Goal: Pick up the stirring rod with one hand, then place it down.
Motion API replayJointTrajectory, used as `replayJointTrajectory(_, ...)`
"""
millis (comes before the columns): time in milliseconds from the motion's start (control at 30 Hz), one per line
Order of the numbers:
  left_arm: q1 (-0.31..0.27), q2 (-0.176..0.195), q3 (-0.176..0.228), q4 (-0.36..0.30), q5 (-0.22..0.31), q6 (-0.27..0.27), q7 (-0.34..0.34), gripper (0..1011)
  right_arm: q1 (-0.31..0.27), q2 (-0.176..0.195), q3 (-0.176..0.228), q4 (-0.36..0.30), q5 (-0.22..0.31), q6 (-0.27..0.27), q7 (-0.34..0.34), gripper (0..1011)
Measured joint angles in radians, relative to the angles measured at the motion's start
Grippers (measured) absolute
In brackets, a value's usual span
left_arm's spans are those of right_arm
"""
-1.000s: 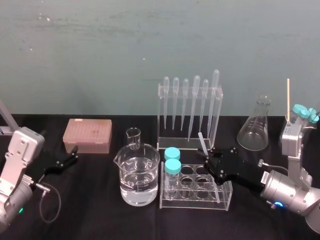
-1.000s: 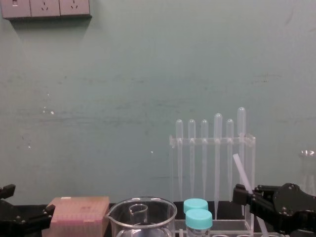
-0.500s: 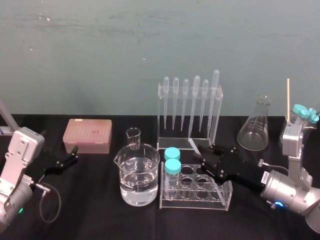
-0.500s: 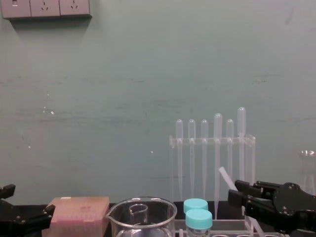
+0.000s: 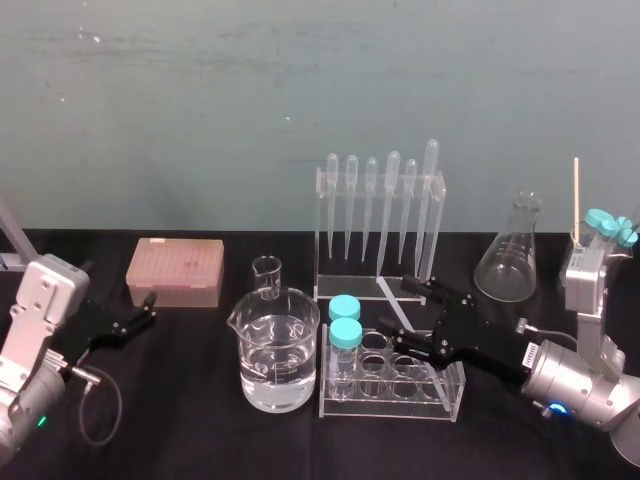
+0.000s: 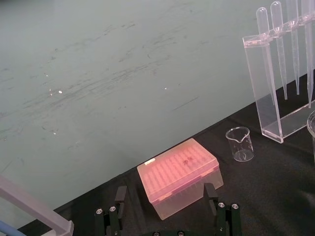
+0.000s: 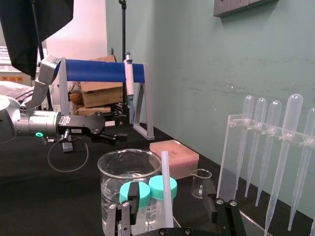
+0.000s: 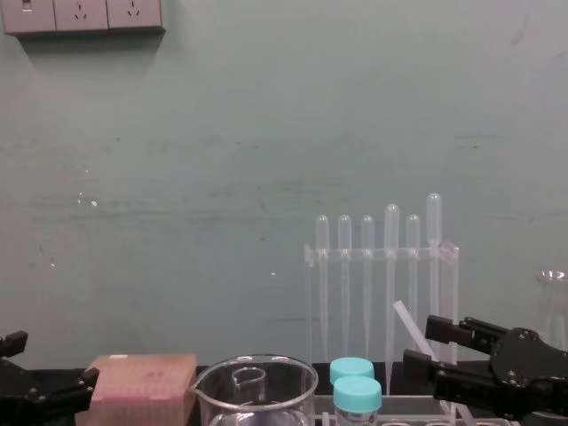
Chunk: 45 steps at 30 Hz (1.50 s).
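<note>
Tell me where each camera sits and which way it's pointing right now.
Head: high up, facing forward and down at the table; left gripper at left, right gripper at right, both open.
Chest: lower, facing level across to the wall; both grippers' tips at the bottom corners.
Left wrist: on the left arm, looking past its gripper at the pink box.
Right wrist: on the right arm, looking past the stirring rod toward the left gripper.
Shared: the pipette rack shows in all four.

- We record the stirring rod [image 7: 166, 191] as translucent white.
- The right gripper [image 8: 424, 344] and left gripper [image 5: 150, 307] are both black.
- The two tube caps [image 5: 345, 320] are turquoise.
- The tip box [image 5: 175, 268] is pale pink, with a faint grid on top.
- The table [image 5: 200, 420] is black.
- The wall [image 5: 300, 80] is pale green and streaked.
</note>
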Motion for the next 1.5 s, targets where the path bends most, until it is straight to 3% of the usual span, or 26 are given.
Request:
replayJointTrajectory(167,0.0,0.0,0.0,0.0,0.0,0.0,0.0,1000,0.0,0.0,0.0,0.0,0.0,0.0,0.0,934)
replayJointTrajectory(267,0.0,0.0,0.0,0.0,0.0,0.0,0.0,1000,0.0,-0.003,0.005,-0.019,-0.008,-0.028,-0.007,995)
replayJointTrajectory(633,0.0,0.0,0.0,0.0,0.0,0.0,0.0,1000,-0.019,-0.009,0.067,-0.109,-0.038,-0.128,-0.098,1000)
replayJointTrajectory(767,0.0,0.0,0.0,0.0,0.0,0.0,0.0,1000,-0.051,-0.008,0.125,-0.142,-0.071,-0.133,-0.21,1000)
replayJointTrajectory(900,0.0,0.0,0.0,0.0,0.0,0.0,0.0,1000,-0.101,-0.01,0.178,-0.159,-0.102,-0.052,-0.358,1000)
replayJointTrajectory(933,0.0,0.0,0.0,0.0,0.0,0.0,0.0,1000,-0.101,-0.01,0.178,-0.159,-0.102,-0.052,-0.358,1000)
replayJointTrajectory(967,0.0,0.0,0.0,0.0,0.0,0.0,0.0,1000,-0.117,-0.008,0.189,-0.164,-0.109,-0.013,-0.397,1000)
replayJointTrajectory(1067,0.0,0.0,0.0,0.0,0.0,0.0,0.0,1000,-0.141,0.0,0.2,-0.174,-0.123,0.063,-0.446,1000)
replayJointTrajectory(1233,0.0,0.0,0.0,0.0,0.0,0.0,0.0,1000,-0.153,0.009,0.196,-0.174,-0.137,0.177,-0.464,1000)
replayJointTrajectory(1500,0.0,0.0,0.0,0.0,0.0,0.0,0.0,1000,-0.153,0.009,0.196,-0.174,-0.137,0.178,-0.467,1000)
